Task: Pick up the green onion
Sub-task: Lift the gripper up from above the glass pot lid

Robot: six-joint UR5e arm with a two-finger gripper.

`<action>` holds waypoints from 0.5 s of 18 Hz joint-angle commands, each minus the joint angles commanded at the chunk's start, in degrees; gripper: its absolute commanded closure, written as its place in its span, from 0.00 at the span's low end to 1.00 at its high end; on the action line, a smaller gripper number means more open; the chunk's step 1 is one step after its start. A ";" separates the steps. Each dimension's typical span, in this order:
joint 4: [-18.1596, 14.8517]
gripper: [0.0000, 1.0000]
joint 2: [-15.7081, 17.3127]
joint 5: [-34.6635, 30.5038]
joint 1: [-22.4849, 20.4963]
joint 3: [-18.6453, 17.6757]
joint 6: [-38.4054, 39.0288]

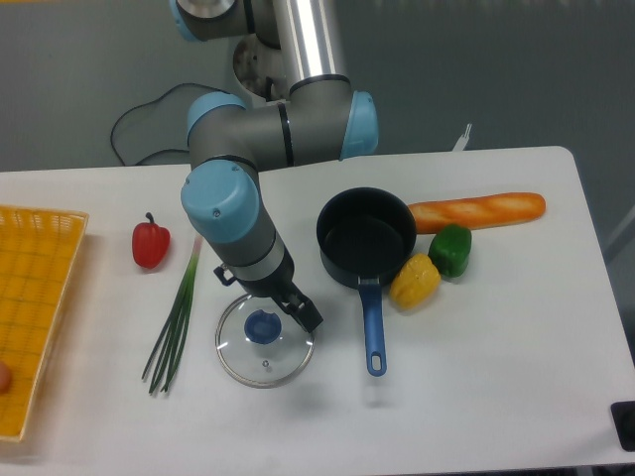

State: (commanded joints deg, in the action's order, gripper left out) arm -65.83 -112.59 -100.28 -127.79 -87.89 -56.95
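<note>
The green onion point(177, 319) lies on the white table, left of centre. Its pale end points to the back and its dark-green stalks fan out toward the front. My gripper point(298, 309) hangs under the grey and blue wrist, to the right of the onion and apart from it, over the back edge of a glass lid. Only black finger parts show below the wrist, but the jaws stand open. Nothing shows between them.
A glass lid with a blue knob point(264, 339) lies just right of the onion. A red pepper point(151, 244) lies behind the onion's left. A black pan point(365, 236), yellow pepper point(414, 281), green pepper point(451, 250) and baguette point(476, 210) are to the right. A yellow basket point(35, 297) is at the left edge.
</note>
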 joint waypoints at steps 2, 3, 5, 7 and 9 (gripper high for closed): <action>0.09 0.00 0.00 0.00 0.09 -0.26 0.00; 0.09 0.00 0.00 0.17 0.09 -0.26 0.17; 0.00 0.00 0.00 1.40 0.00 -0.26 2.19; 0.09 0.00 -0.09 1.67 0.17 -0.96 4.21; 0.61 0.00 -0.09 1.84 0.26 -2.45 6.75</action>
State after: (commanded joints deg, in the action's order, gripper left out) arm -65.22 -112.68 -98.44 -127.53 -90.35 -50.20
